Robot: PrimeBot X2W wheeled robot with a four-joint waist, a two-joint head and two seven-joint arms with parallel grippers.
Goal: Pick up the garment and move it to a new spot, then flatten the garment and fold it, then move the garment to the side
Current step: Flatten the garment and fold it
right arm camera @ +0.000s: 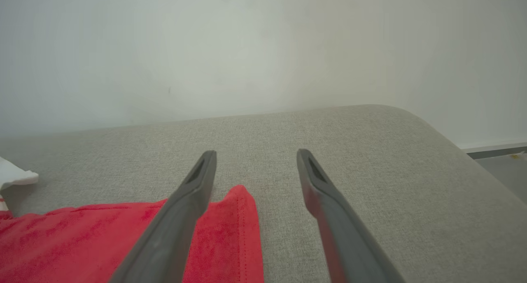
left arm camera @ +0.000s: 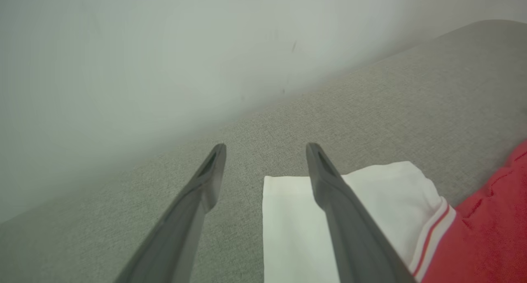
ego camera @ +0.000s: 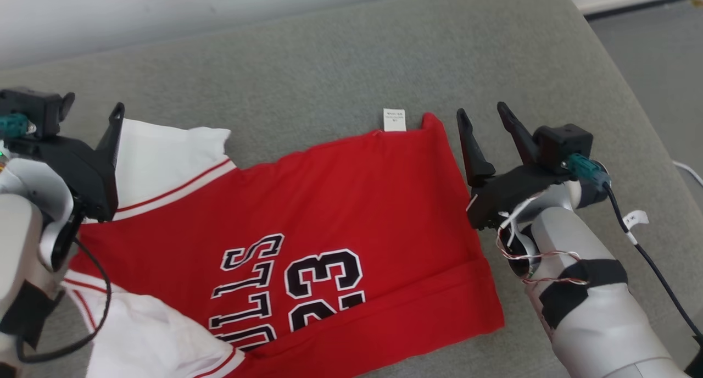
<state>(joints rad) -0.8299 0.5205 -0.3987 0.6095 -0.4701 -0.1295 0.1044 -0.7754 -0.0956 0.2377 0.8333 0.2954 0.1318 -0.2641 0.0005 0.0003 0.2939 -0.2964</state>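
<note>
The red jersey (ego camera: 340,218) lies spread on the grey cushion (ego camera: 329,65), numbers up, across the middle of the head view. At its 3 o'clock the right gripper (ego camera: 482,113) stands just beside the hem corner, fingers spread wide and empty. A small white label (ego camera: 394,120) sticks out at 12 o'clock. At 9 o'clock the left gripper (left arm camera: 265,151) is over the white sleeve (left arm camera: 370,200), fingers likewise wide apart, holding nothing. A pale wall (right arm camera: 247,48) borders the cushion behind, and grey floor (ego camera: 648,48) shows at 2 o'clock.
</note>
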